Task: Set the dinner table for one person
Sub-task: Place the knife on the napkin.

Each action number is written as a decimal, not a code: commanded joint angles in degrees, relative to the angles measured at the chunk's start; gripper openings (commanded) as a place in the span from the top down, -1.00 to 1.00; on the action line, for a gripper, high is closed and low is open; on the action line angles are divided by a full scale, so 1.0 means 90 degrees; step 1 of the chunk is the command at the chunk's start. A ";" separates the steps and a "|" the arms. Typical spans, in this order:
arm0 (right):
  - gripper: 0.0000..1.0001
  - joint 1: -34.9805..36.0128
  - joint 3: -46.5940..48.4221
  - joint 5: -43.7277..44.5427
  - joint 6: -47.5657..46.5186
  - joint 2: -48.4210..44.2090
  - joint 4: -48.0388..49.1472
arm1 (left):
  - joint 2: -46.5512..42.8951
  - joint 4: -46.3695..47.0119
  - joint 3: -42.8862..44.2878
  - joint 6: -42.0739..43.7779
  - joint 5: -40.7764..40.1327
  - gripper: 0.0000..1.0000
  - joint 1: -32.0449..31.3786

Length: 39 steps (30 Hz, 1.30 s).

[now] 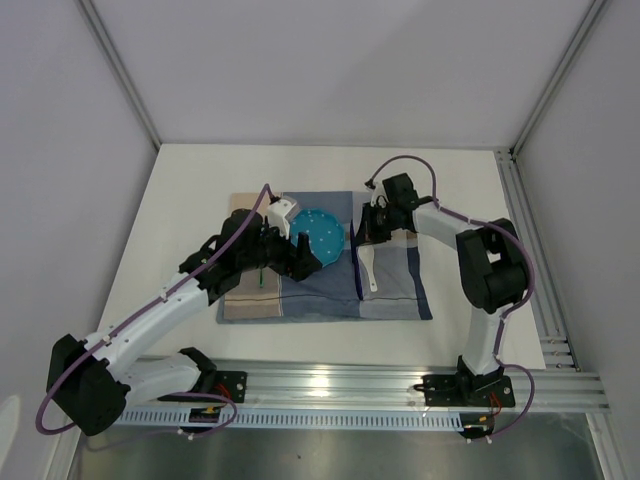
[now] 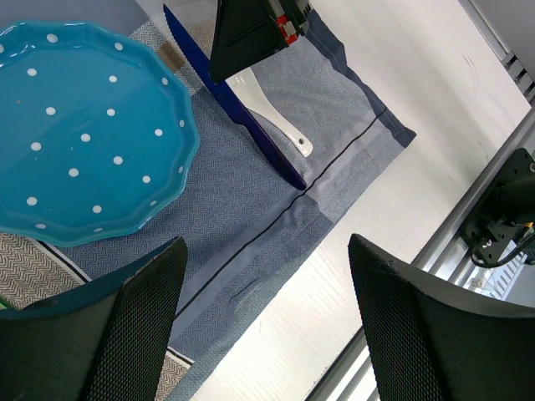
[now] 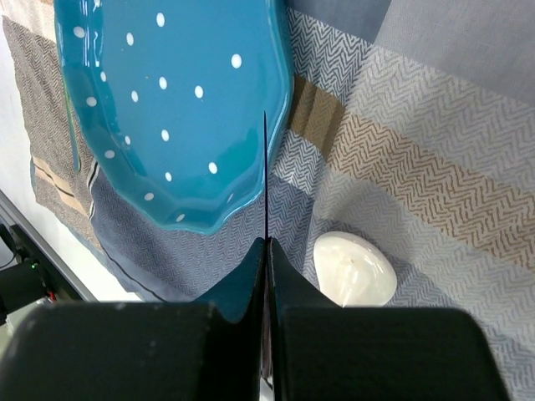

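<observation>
Your dinner table (image 1: pixel 190 200) is a plain white matte top edged with silver rails, spreading out beneath both grippers. On it you have one checked placemat (image 1: pixel 400 290), one teal polka-dot plate (image 1: pixel 322 232), one blue knife (image 2: pixel 251 125) and one white spoon (image 2: pixel 276 117).

Your left arm stretches diagonally over the placemat. The left gripper (image 2: pixel 267 251) hangs with its jaws spread wide and nothing between them, the plate just beside one finger and the knife and spoon ahead.

Your right arm is folded at the elbow, its forearm reaching inward. The right gripper (image 3: pixel 266 246) points down, clamped on the knife, with the plate on one side of it and the spoon's bowl close on the other.
</observation>
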 commanded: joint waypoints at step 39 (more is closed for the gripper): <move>0.38 0.0532 -0.1244 0.3260 -0.1327 -0.1580 0.0332 | 0.0067 -0.0022 0.0068 0.0213 0.0111 -0.64 -0.0061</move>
